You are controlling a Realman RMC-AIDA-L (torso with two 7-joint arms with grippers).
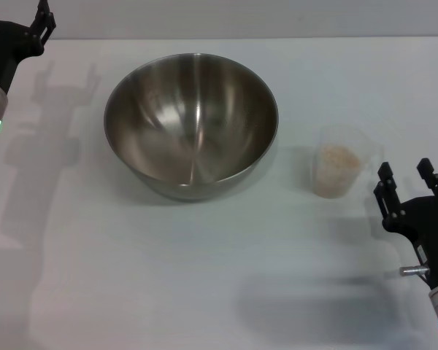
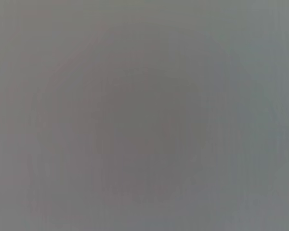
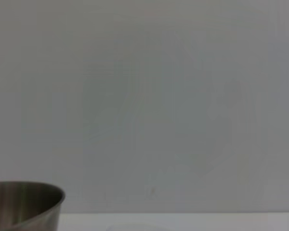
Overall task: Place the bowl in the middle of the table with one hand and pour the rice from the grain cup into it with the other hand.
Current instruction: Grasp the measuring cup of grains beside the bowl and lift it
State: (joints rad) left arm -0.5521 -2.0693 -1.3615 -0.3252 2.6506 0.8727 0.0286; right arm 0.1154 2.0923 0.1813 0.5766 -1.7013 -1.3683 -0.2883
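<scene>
The steel bowl (image 1: 191, 124) stands upright and empty around the middle of the white table (image 1: 168, 277); its rim also shows in the right wrist view (image 3: 24, 199). To its right stands the clear grain cup (image 1: 337, 169) with the rice (image 1: 339, 155) inside. My right gripper (image 1: 406, 172) is open, just right of the cup and nearer the front edge, touching nothing. My left gripper (image 1: 44, 20) is raised at the far left corner, well away from the bowl; its shadow shows two spread fingers. The left wrist view is plain grey.
Bare tabletop lies in front of the bowl and on its left. The arms' shadows (image 1: 58, 95) fall on the table. A pale wall (image 3: 159, 96) stands behind the table's far edge.
</scene>
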